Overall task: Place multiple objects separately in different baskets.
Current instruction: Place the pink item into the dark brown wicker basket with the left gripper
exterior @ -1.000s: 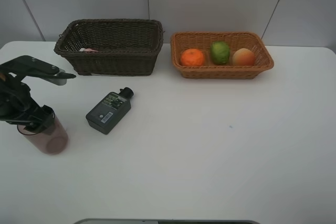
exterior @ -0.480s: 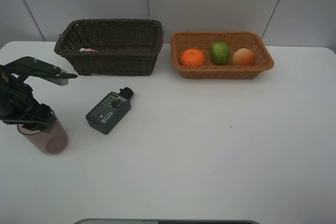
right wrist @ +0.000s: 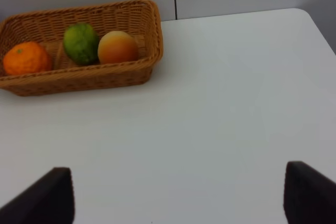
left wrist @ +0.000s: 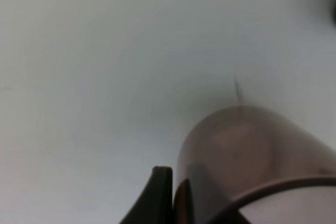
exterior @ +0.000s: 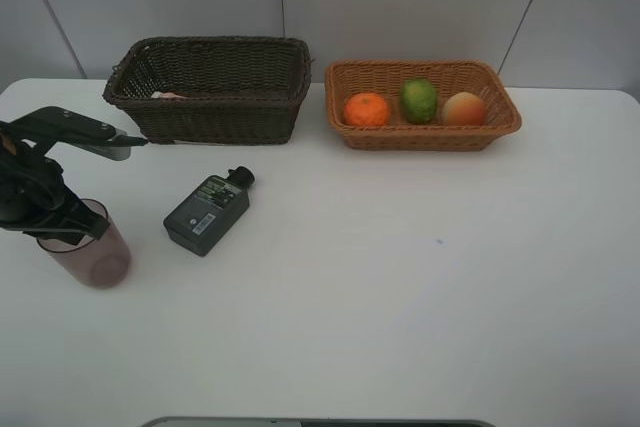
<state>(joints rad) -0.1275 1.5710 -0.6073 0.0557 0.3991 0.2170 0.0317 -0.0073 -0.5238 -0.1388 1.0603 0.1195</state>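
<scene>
The left gripper (exterior: 66, 224) is pinched shut on the rim of the mauve cup (exterior: 98, 260), which stands on the table (exterior: 400, 297) near the dark green bottle (exterior: 205, 214). The right gripper (right wrist: 177, 182) hangs wide open, empty.

— What has changed on the left of the surface (exterior: 400, 297)?

— The left gripper (exterior: 68, 230) has closed. A second ago its fingers (left wrist: 157, 192) stood wide over the translucent mauve cup (exterior: 95, 257). Now they pinch the cup's wall at the rim, one finger outside and one inside.

— Did the cup move?

— A little. From the high camera its base sits slightly farther back, and more of the rim shows beside the gripper. I can't tell whether it was lifted or slid.
</scene>
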